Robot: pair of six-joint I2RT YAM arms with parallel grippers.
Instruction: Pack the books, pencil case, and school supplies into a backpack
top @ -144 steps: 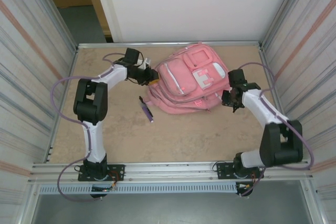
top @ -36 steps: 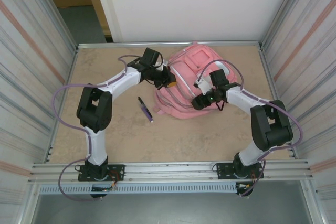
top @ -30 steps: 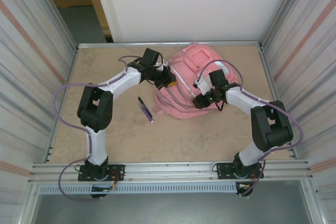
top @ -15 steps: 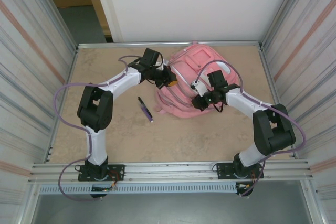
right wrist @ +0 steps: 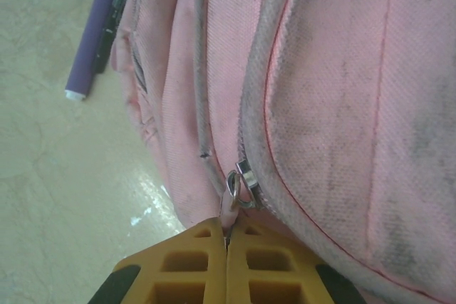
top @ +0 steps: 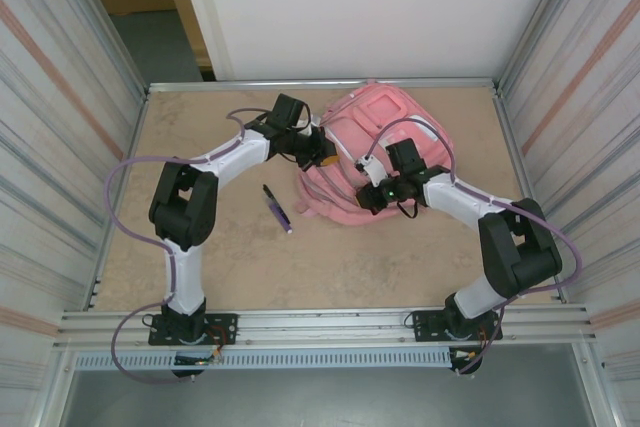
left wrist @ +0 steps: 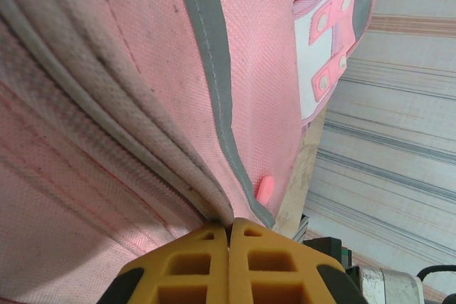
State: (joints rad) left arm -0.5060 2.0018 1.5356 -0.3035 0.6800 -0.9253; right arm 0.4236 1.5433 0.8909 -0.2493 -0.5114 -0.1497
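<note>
The right hand [right wrist: 226,234] has its yellow fingers pressed together on the pink zip pull [right wrist: 229,213], whose metal ring [right wrist: 240,184] sits just above the fingertips on the backpack's near side. The left hand [left wrist: 229,236] is closed too, pinching a fold of grey-trimmed fabric on the backpack's left side.

The backpack [top: 372,127] is soft pink woven cloth, scuffed grey in places, with grey piping along its seams. It carries a white patch [left wrist: 318,48] set with pink studs; no writing on it can be made out. The backpack lies on the worktop [top: 200,267] toward the far edge, right of centre.

A purple pen [top: 283,215] lies on the worktop just left of the backpack, apart from it, with a thin black pen [right wrist: 117,16] alongside. The worktop nearer than the backpack is open, and ribbed walls [top: 60,147] close it in on both sides.
</note>
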